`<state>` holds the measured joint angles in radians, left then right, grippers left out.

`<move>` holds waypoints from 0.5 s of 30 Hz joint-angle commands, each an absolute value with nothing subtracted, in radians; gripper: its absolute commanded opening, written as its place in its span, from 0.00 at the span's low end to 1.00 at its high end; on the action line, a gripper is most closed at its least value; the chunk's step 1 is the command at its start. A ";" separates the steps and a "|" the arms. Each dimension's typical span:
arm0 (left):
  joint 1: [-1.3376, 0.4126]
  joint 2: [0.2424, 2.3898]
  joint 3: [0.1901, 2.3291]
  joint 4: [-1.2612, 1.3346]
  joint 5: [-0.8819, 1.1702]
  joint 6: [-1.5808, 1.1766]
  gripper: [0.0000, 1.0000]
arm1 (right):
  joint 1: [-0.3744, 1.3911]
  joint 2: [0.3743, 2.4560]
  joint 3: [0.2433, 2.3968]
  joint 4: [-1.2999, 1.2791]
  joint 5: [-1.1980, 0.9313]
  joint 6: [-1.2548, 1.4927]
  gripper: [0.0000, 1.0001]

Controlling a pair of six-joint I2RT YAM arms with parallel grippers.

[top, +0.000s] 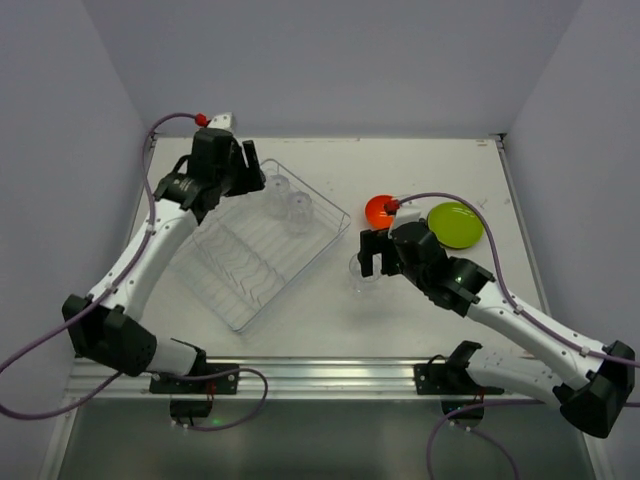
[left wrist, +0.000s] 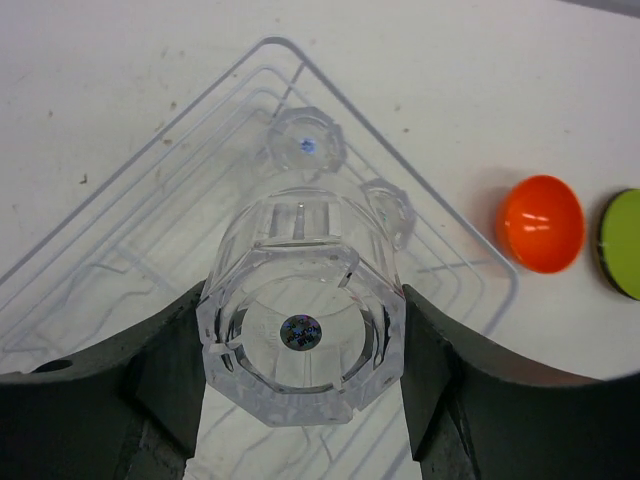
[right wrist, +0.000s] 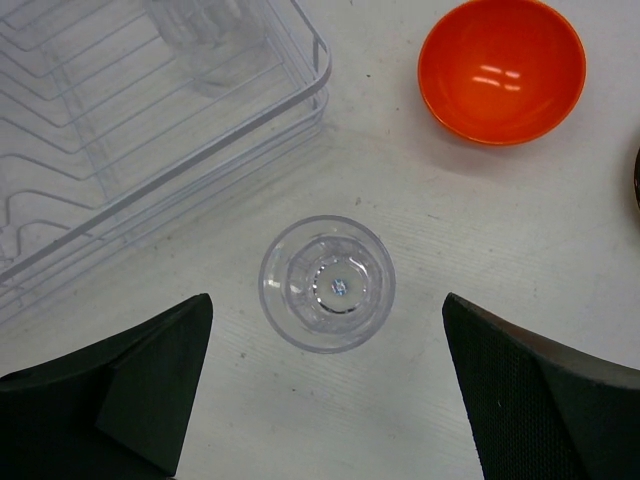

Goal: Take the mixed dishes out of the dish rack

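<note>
One white worktop (top: 430, 160) holds the clear dish rack (top: 250, 285), with the green plate (top: 455, 224) and orange bowl (top: 379, 210) out to its right, while the left hand (left wrist: 300, 330) is clamped on a glass (left wrist: 300, 250) over the rack and the right hand (right wrist: 326, 300) is spread wide over a second glass (right wrist: 327, 270).

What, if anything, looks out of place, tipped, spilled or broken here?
Nothing stands out. The orange bowl, green plate and one tumbler stand apart on the table, the left fingers grip a second tumbler at the dish rack, and no spill or breakage shows.
</note>
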<state>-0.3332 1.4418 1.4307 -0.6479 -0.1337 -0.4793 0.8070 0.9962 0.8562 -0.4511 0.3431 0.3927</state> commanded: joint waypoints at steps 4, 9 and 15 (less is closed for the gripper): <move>-0.344 1.126 1.231 -0.453 0.145 -0.546 0.00 | 0.813 0.845 0.779 -0.289 0.175 0.351 0.99; -0.345 0.833 0.997 -0.218 0.265 -0.710 0.00 | 0.811 0.741 0.699 -0.152 0.028 0.316 0.99; -0.356 0.675 0.703 0.207 0.590 -0.990 0.00 | 0.811 0.680 0.706 0.030 -0.455 0.357 0.98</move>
<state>-0.3450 0.6956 0.8055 -0.1211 0.3584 -0.7776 0.8070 0.7109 0.7036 -0.1680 -0.1555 0.3412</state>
